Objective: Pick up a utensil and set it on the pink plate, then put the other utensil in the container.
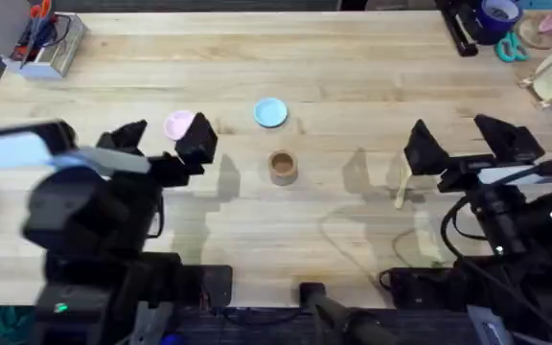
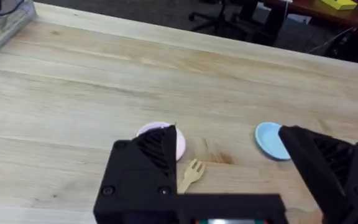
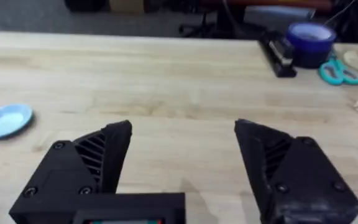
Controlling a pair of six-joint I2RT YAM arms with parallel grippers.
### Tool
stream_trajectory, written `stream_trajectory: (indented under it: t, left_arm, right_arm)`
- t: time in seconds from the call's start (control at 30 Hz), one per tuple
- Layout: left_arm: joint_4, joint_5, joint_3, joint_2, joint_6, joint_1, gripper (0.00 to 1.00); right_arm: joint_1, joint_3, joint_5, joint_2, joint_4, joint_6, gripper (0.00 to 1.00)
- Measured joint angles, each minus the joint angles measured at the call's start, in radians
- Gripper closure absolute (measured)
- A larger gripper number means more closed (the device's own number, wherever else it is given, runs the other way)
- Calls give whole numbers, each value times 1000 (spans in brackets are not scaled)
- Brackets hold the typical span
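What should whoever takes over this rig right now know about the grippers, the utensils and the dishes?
Left gripper: open, empty, above the wooden fork, which lies on the table beside the pink plate.
Right gripper: open, empty, near the wooden spoon lying on the table.
Wooden cup: mid-table, in front of the light blue dish; nothing visible in it.
Done: nothing placed yet.
Left: fork onto the pink plate, spoon into the cup.

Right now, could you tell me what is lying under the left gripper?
Under the open left gripper a wooden fork lies on the table, tines pointing out, beside the pink plate. Its handle end is covered by the gripper body, and one finger hides part of the plate.
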Motion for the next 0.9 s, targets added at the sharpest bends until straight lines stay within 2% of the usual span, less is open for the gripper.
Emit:
stream_trajectory:
  t: [0.23,0.47,0.7,0.9]
  left_arm:
    - [-56,59,262,270,62,0,7]
    - [-198,115,540,543,91,0,7]
    - [-474,149,861,784,97,0,8]
    - [-734,152,1105,940,99,0,7]
  right_arm:
    - [-1,115,-16,106,-163,2,5]
    - [-1,375,-24,308,-201,8,5]
    - [-1,730,-27,592,-407,9,5]
    - [-1,1050,-30,829,-717,9,5]
